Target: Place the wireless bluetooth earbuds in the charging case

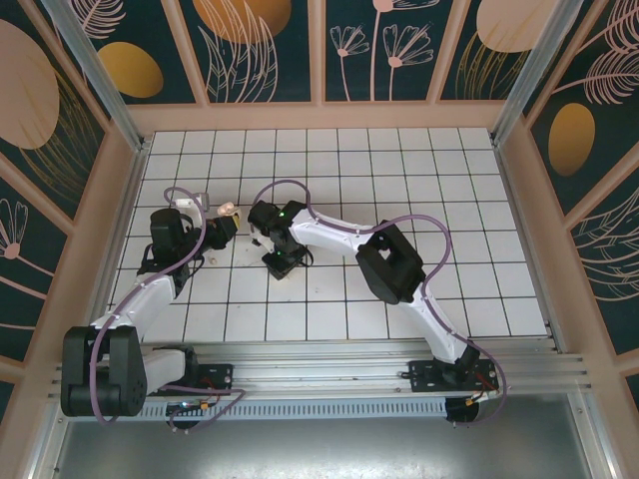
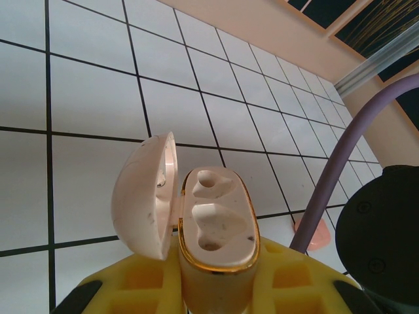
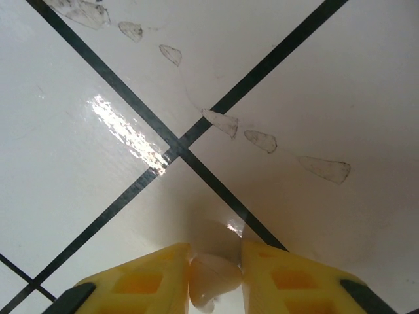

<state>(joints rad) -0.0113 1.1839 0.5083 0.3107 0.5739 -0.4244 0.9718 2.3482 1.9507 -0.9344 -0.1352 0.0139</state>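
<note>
Left claw (image 2: pixel 213 280) is clenched on the case (image 2: pixel 219 254), lid (image 2: pixel 147 196) swung open, both wells (image 2: pixel 211 226) empty. We'd watch that grip: it's low on the body, so a push from above could tip or slide the case. Right claw (image 3: pixel 215 271) is down at the tiles (image 3: pixel 294 98), pads pinching one earbud (image 3: pixel 209 280) near their tips. Our worry there: it's a tiny, rounded, glossy bit w/ little contact. It may squirt out or rotate on lifting, then reach its well misaligned & jam or drop.

Bright overhead light, glare on tiles (image 3: pixel 127 134), foreground possibly blurred
</note>
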